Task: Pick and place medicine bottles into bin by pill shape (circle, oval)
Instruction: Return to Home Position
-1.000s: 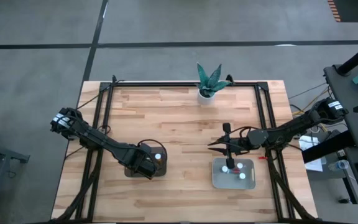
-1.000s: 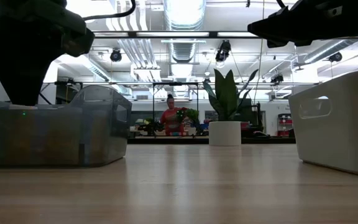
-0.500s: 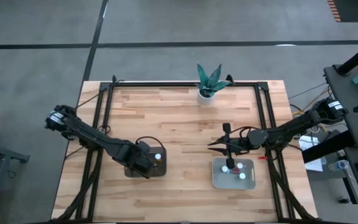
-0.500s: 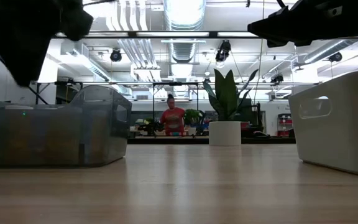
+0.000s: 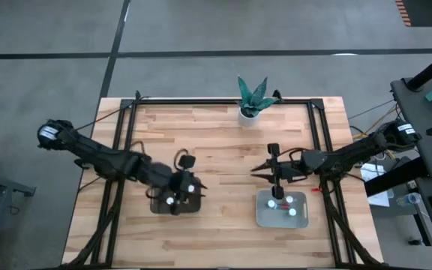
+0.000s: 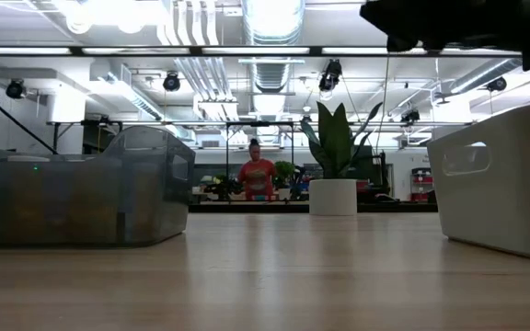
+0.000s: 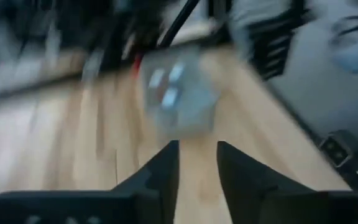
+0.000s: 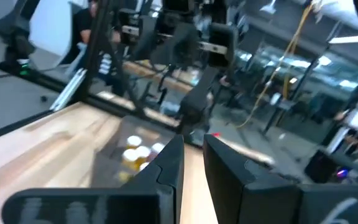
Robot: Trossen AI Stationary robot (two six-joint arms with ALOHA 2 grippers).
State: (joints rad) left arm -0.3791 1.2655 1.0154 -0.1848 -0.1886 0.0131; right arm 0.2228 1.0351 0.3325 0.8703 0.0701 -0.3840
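2 arms above the 2 bins.
Left gripper [image 7: 197,146] over the dark bin [image 5: 156,208], right gripper [image 8: 193,138] by the grey bin [image 5: 263,220]; both jaws slightly parted, empty; bottles [image 5: 272,202] inside.

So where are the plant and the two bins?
Plant [image 6: 336,142]: low view, on a leaf.
Dark bin [image 6: 81,198]: low view, on its side wall.
Pale bin [image 6: 509,184]: low view, on its side wall.

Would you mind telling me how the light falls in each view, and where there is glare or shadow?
High view: even overhead light, with only faint shadows on the table under the arms. Low view: the ceiling lamps glare white, the right arm shows as a black silhouette, and the table carries a pale sheen. Right wrist view: the right gripper is dark against a bright room.
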